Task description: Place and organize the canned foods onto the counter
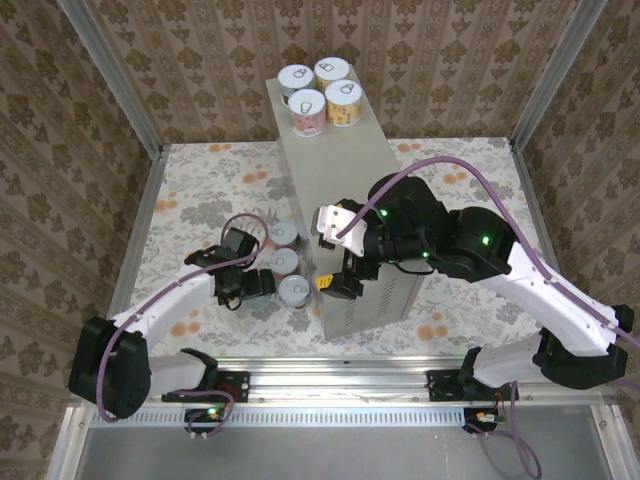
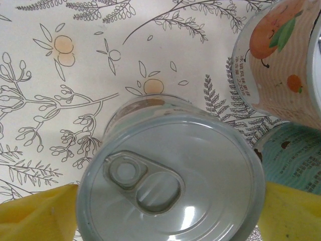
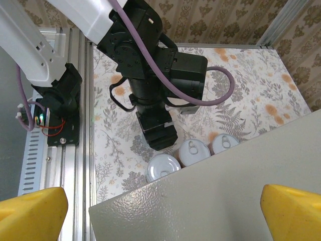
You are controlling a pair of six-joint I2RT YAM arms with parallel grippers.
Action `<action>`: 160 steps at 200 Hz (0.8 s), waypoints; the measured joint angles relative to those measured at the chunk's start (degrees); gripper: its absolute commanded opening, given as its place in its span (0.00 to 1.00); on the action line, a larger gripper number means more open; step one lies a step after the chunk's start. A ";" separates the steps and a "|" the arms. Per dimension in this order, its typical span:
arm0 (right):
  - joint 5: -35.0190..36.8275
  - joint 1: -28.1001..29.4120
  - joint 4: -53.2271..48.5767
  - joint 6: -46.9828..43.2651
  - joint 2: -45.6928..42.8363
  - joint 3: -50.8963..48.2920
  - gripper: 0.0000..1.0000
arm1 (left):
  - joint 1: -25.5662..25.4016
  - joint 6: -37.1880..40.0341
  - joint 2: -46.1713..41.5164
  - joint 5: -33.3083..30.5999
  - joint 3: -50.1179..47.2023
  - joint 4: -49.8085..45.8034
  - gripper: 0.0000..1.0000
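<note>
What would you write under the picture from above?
Left gripper at three cans on the cloth; four cans already on the counter.

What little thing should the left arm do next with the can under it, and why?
Probably squeeze the left end effector shut on the can. That can stands upright on the floral cloth with a yellow finger on each side, so it looks lined up for a grasp. Four cans already sit on the counter; this one is not up there yet.
</note>
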 measured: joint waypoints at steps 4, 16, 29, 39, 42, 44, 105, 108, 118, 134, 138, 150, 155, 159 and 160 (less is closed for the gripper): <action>0.00 0.00 0.00 0.00 -0.09 -0.17 1.00 | 0.00 0.00 0.00 0.02 0.00 -0.02 0.84; 0.00 0.00 0.00 0.00 -0.20 -0.44 1.00 | 0.00 -0.02 0.00 0.00 0.00 -0.13 0.79; 0.00 0.00 0.00 0.00 -0.20 -0.50 1.00 | 0.00 0.00 0.00 -0.04 0.02 -0.26 0.76; 0.00 0.00 0.00 0.00 -0.22 -0.50 1.00 | 0.00 0.09 -0.09 -0.09 0.09 -0.39 0.73; 0.00 0.00 0.00 0.00 -0.24 -0.50 1.00 | 0.00 0.02 -0.09 -0.13 0.13 -0.44 0.72; 0.00 0.00 0.00 0.00 -0.24 -0.50 1.00 | 0.00 0.07 -0.09 -0.15 0.13 -0.48 0.70; 0.00 0.02 0.70 -0.04 -0.87 -1.01 1.00 | 0.00 0.59 -0.96 -2.29 4.00 -8.46 0.48; -0.02 0.02 0.85 -0.04 -0.92 -1.09 1.00 | 0.00 0.63 -1.18 -2.43 4.52 -9.05 0.47; -0.02 0.04 1.38 -0.07 -0.96 -1.36 1.00 | 0.00 0.92 -1.99 -2.82 6.56 -10.95 0.44; -0.02 0.07 1.90 -0.22 -1.05 -1.84 1.00 | 0.00 1.77 -3.10 -3.65 10.71 -13.88 0.43; 0.00 0.07 2.12 -0.24 -1.11 -2.03 1.00 | 0.00 2.12 -3.37 -3.80 11.91 -14.64 0.43; 0.00 0.07 2.49 -0.24 -1.27 -2.43 1.00 | 0.00 3.26 -3.85 -4.42 15.69 -16.92 0.42; 0.00 0.07 2.58 -0.26 -1.36 -2.56 1.00 | 0.02 3.93 -4.00 -4.74 17.53 -17.94 0.42; 0.00 0.07 2.67 -0.26 -1.46 -2.71 1.00 | 0.02 4.37 -4.07 -4.81 18.71 -18.73 0.42; 0.00 0.07 2.67 -0.26 -1.49 -2.73 1.00 | 0.04 4.59 -4.07 -4.90 19.21 -18.99 0.42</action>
